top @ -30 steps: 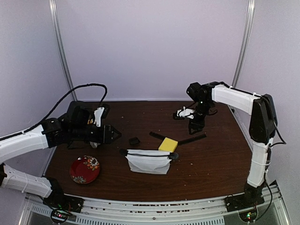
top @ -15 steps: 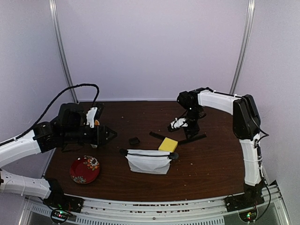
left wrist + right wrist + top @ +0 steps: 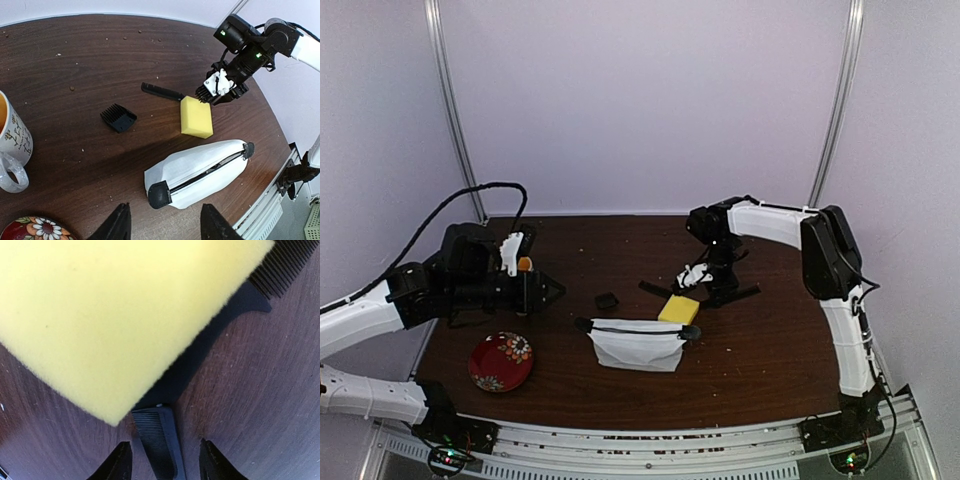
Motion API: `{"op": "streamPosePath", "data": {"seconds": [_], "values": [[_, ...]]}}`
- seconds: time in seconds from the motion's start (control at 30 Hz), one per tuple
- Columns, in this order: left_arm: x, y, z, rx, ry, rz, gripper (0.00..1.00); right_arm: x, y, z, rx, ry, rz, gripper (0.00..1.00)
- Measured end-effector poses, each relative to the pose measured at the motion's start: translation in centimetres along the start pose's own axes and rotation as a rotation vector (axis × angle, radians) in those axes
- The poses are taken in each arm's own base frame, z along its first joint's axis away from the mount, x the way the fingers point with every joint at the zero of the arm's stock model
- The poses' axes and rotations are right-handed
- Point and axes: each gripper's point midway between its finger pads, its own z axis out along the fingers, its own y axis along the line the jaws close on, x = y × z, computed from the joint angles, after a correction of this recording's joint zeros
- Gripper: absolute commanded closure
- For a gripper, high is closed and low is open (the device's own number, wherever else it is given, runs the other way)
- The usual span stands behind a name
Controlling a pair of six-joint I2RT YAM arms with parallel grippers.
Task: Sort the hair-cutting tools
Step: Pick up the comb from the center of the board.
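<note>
Of the hair-cutting tools, two slim black combs and a small black square piece [image 3: 118, 117] show. One comb [image 3: 161, 442] lies between the tips of my right gripper [image 3: 163, 466], which is open, straddles it and stands clear of it on both sides. The other comb [image 3: 280, 265] runs partly under the yellow sponge block [image 3: 115, 315]. From above, the right gripper [image 3: 712, 288] is low at the sponge's [image 3: 678, 309] far edge. My left gripper [image 3: 165, 231] is open and holds nothing, hovering short of the white pouch [image 3: 200, 170].
A white patterned mug [image 3: 10, 150] stands at the left, close to my left arm. A red flowered plate [image 3: 501, 361] lies near the front left. The pouch [image 3: 638, 343] sits in the middle, in front of the sponge.
My right arm has swung left and down from the back right, onto the comb beside the sponge. My left arm has drawn back a little to the left.
</note>
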Motion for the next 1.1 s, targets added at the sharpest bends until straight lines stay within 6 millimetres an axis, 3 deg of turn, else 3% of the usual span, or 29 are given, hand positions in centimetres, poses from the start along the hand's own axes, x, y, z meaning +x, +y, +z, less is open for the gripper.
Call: {"op": "streamPosePath", "data": {"seconds": [0.43, 0.63, 1.1], "values": [[0.35, 0.52, 0.07, -0.023, 0.008, -0.002, 0.50, -0.36, -0.01, 0.66, -0.004, 0.041, -0.035, 0.63], [0.46, 0.59, 0.22, -0.027, 0.014, -0.003, 0.50, -0.45, -0.04, 0.70, -0.001, 0.040, -0.007, 0.59], [0.48, 0.62, 0.23, -0.028, 0.014, -0.004, 0.49, -0.62, -0.06, 0.86, 0.065, 0.061, 0.040, 0.78]]}}
